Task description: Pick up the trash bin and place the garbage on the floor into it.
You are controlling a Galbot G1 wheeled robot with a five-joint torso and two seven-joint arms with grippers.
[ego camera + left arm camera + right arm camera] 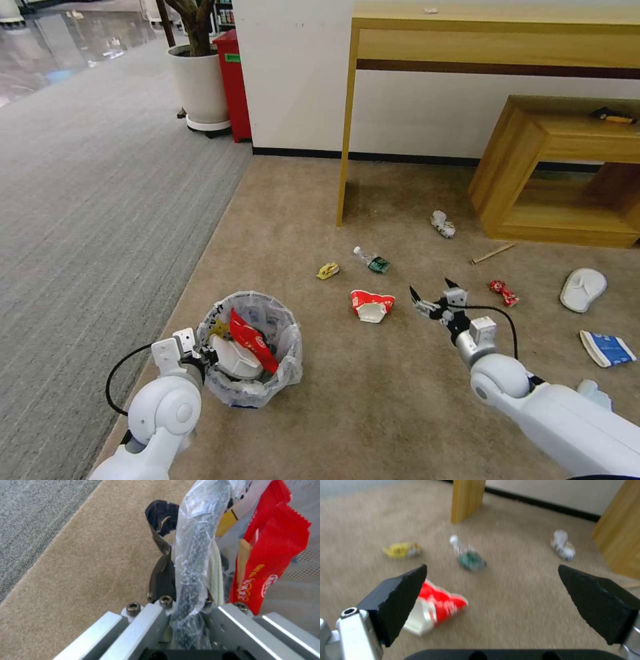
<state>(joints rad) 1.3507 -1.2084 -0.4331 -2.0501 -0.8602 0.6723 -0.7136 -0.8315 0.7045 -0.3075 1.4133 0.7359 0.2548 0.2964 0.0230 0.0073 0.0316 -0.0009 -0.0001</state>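
One trash bin (251,350) was pinched at its rim by the left gripper (200,352). The right gripper (432,297) was held spread above the floor (373,400), near one crushed cup (371,306), one bottle (372,261) and one slipper (583,289).

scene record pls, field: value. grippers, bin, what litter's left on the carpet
left gripper: shut on the trash bin rim, bag liner pinched between the fingers
right gripper: open, empty, above the floor beside the crushed cup
bin contents: red wrapper, a white item
litter near cup: yellow scrap, small bottle
litter farther right: crumpled can, wooden stick, red candy wrapper, white slipper, blue-white packet
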